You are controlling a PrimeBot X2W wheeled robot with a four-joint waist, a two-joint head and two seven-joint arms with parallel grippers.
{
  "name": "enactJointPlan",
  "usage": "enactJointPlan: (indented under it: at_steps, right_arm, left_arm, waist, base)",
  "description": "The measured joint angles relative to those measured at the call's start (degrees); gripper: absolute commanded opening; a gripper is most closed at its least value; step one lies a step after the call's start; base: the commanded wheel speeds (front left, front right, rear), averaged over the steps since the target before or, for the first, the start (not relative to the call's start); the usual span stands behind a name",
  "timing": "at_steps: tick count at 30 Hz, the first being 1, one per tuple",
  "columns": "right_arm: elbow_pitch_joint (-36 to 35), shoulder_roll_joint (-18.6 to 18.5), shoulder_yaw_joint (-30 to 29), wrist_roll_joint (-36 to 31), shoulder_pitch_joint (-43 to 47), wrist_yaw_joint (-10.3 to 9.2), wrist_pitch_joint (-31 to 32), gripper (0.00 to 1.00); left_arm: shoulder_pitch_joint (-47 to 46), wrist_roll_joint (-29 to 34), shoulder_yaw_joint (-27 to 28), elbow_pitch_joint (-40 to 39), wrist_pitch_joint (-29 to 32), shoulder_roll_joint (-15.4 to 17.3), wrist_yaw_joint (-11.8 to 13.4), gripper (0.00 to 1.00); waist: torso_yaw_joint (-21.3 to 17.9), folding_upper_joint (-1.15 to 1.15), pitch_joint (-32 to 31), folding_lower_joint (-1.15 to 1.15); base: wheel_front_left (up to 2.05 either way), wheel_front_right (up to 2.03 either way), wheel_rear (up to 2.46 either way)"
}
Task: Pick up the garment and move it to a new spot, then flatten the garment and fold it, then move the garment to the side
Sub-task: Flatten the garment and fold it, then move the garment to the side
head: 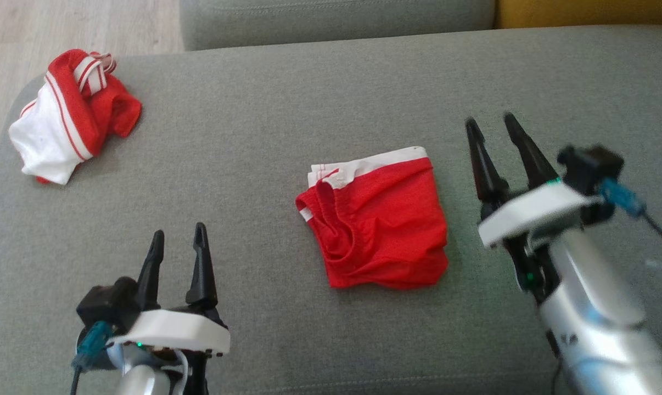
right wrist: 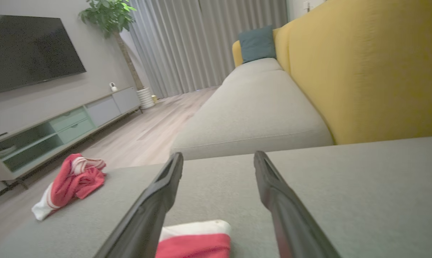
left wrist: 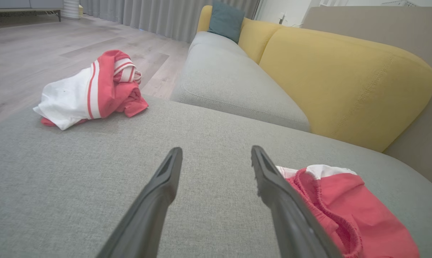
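The garment (head: 73,118) lies crumpled at the far left corner of the grey cushion, red with a white sleeve and striped trim; no lettering shows. It also appears in the left wrist view (left wrist: 90,89) and the right wrist view (right wrist: 67,184). My left gripper (head: 178,233) is open and empty at the near left, well short of the garment; its fingers (left wrist: 166,179) hover over bare cushion. My right gripper (head: 490,120) is open and empty at the right, its fingers (right wrist: 158,193) above the cushion.
A folded red mesh piece (head: 380,225) with white edging lies mid-cushion between the two grippers, also seen low in the wrist views (left wrist: 348,211) (right wrist: 196,240). The grey cushion (head: 265,109) drops to wooden floor (head: 62,27) at far left. A yellow backrest (left wrist: 345,79) rises beyond.
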Motion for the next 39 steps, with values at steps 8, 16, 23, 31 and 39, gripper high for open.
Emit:
enactJointPlan:
  at_steps: [8, 16, 23, 31, 39]
  right_arm:
    - [-5.7, 4.3, -10.7, -12.3, 11.3, 0.00, -3.2, 1.00]
    - [-10.6, 5.4, -15.7, -16.1, 19.2, 0.00, -3.7, 1.00]
    - [-11.3, 5.9, -15.0, -16.0, 20.4, 0.00, -3.7, 1.00]
    - [-11.2, 5.9, -14.2, -15.9, 20.4, 0.00, -3.6, 1.00]
    - [-10.8, 5.9, -14.0, -15.9, 20.5, 0.00, -2.9, 1.00]
  left_arm:
    - [1.8, 2.0, 0.4, 0.8, -0.6, -0.2, 0.4, 1.00]
    - [5.5, 4.2, 1.0, 1.1, -0.6, -0.5, 0.3, 1.00]
    - [6.2, 5.2, 2.4, 1.0, -0.6, -0.9, -0.8, 1.00]
    - [6.2, 6.0, 2.9, 1.1, -0.6, -1.6, -1.7, 1.00]
    - [6.3, 6.5, 4.0, 1.5, -0.6, -1.8, -2.1, 1.00]
  waist:
    - [-0.9, 0.00, -1.6, 0.00]
    - [-0.9, 0.00, -2.7, 0.00]
    - [-0.8, 0.00, -3.2, 0.00]
    - [-0.6, 0.00, -3.6, 0.00]
    - [-0.4, 0.00, -4.0, 0.00]
  base:
    - [0.00, 0.00, 0.00]
    - [0.00, 0.00, 0.00]
    - [0.00, 0.00, 0.00]
    - [0.00, 0.00, 0.00]
    - [0.00, 0.00, 0.00]
